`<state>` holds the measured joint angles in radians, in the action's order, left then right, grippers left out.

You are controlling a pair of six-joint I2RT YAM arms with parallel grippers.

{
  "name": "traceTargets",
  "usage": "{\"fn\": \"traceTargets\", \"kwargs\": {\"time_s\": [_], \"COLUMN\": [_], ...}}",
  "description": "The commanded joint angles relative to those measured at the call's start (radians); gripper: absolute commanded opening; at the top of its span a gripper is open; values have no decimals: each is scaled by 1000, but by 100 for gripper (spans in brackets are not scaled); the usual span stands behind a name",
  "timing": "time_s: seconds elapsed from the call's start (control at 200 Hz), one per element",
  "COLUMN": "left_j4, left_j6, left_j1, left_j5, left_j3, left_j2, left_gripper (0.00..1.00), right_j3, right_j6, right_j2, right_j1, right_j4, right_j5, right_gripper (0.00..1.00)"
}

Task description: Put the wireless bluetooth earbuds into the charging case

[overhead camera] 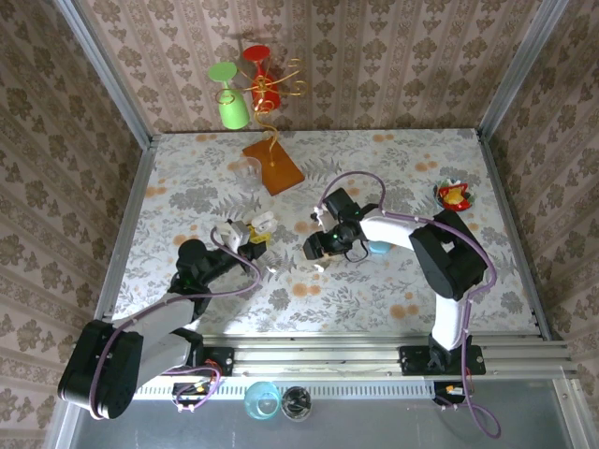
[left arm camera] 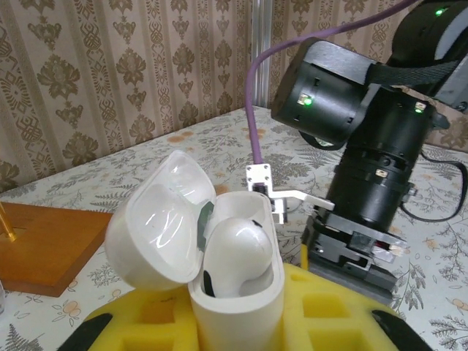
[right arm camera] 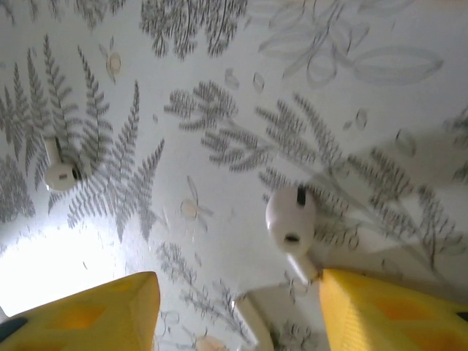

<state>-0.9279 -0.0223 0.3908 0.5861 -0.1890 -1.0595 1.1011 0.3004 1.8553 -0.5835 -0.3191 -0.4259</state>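
White case (left arm camera: pixel 234 311) clamped in left pincer (left arm camera: pixel 238 340), earbud (right arm camera: pixel 290 216) by right pincer (right arm camera: pixel 238 307).

Bright, even light; right wrist view blurred, glare patch at lower left.

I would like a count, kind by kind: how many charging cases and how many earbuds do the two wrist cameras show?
Open charging case: 1
Earbud seated in it: 1
Loose earbuds: 3
Total: 5
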Motion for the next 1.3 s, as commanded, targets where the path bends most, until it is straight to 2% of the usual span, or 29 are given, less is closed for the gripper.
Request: {"fn": "traceTargets", "kwargs": {"time_s": [0.0, 0.145, 0.565, 0.93, 1.055, 1.295], "left_j4": [-41, -58, -72, -72, -71, -61], "left_j6": [12, 5, -8, -10, -7, 11], "left_j1": [-6, -6, -7, -6, -7, -7], "left_j5": [7, 11, 15, 15, 10, -7], "left_j3": [2, 2, 19, 21, 23, 20], "left_j2": [-9, -23, -22, -16, -11, -6], "left_gripper": [0, 0, 0, 0, 0, 0], "right_j3": [-16, 12, 114, 107, 75, 50], "right_j6": [35, 68, 89, 93, 64, -30], "right_j2": [-56, -31, 91, 86, 25, -48], "right_j1": [-3, 11, 20, 25, 25, 6], "right_j4": [-16, 6, -23, -24, -38, -160], "right_j5": [42, 77, 71, 110, 211, 558], "right_gripper": [54, 43, 35, 22, 20, 18]}}
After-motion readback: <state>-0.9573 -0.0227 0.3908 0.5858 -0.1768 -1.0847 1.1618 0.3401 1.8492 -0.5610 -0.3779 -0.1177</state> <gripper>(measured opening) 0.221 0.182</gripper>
